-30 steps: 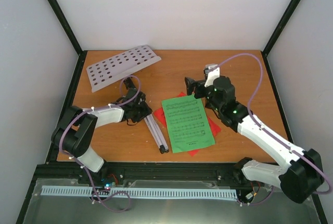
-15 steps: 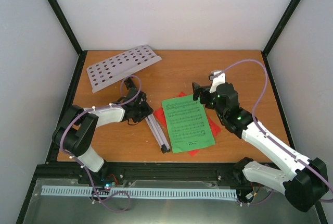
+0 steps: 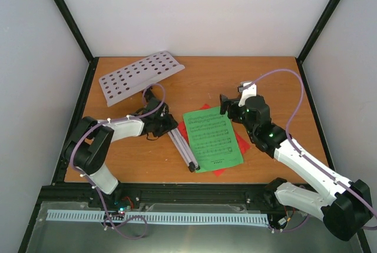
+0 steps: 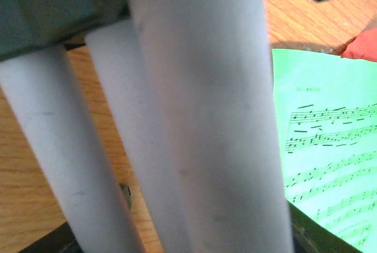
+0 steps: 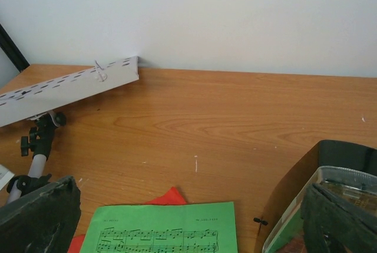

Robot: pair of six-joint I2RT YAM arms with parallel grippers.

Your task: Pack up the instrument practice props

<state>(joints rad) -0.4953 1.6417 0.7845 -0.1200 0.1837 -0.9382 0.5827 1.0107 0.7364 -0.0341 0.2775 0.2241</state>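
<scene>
The music stand lies on the table, its pale perforated desk point(image 3: 138, 75) at the far left and its folded silver legs point(image 3: 181, 146) pointing toward me. My left gripper point(image 3: 160, 122) is opening around the stand where the legs meet the shaft. The legs point(image 4: 194, 117) fill the left wrist view and hide the fingers. The green sheet point(image 3: 212, 138) lies on the red sheet point(image 3: 244, 145) at centre. My right gripper point(image 3: 227, 106) is open just beyond the sheets. The black metronome with clear cover point(image 5: 344, 185) sits against its right finger point(image 5: 339, 220).
The stand's desk point(image 5: 70, 85) hangs over the table at the left of the right wrist view, with bare wood point(image 5: 224, 123) between it and the green sheet point(image 5: 165, 229). White walls close in the back and both sides of the table.
My right gripper has moved right and a little nearer, to the sheets' far edge. My left gripper has shifted the stand slightly right; the legs' foot end now touches the green sheet's edge.
</scene>
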